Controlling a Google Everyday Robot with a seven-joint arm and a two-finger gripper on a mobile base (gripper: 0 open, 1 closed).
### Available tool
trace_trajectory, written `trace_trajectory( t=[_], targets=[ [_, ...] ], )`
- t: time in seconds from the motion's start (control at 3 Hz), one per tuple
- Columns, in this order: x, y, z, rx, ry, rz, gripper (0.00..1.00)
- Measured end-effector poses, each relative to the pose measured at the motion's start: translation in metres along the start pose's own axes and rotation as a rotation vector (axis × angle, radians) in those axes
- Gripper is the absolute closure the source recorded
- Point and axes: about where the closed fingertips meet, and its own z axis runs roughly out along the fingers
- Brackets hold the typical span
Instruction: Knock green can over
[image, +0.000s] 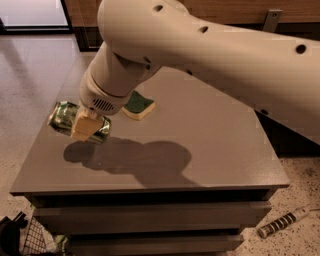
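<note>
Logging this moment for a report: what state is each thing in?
green can: on its side, gripped, apparently just above the table.
gripper: shut on the green can, over the table's left side.
sponge: flat on the table, green side up.

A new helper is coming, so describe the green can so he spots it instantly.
Start at the grey table. Over its left side, the arm's gripper is shut on the green can, held sideways. Unlike the flat green-topped sponge nearby, it is shiny, round metal.
</note>
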Motion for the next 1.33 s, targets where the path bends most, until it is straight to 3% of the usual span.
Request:
trace_trajectory(
  t=[0.33, 1.0, 1.33],
  targets=[
    [0.005, 0.002, 0.011, -0.013, 0.07, -0.001, 1.0],
    [0.017, 0.015, 0.068, -0.15, 0.191, -0.015, 1.0],
    [0.015, 0.015, 0.069, -0.162, 0.192, -0.014, 0.97]
  ],
)
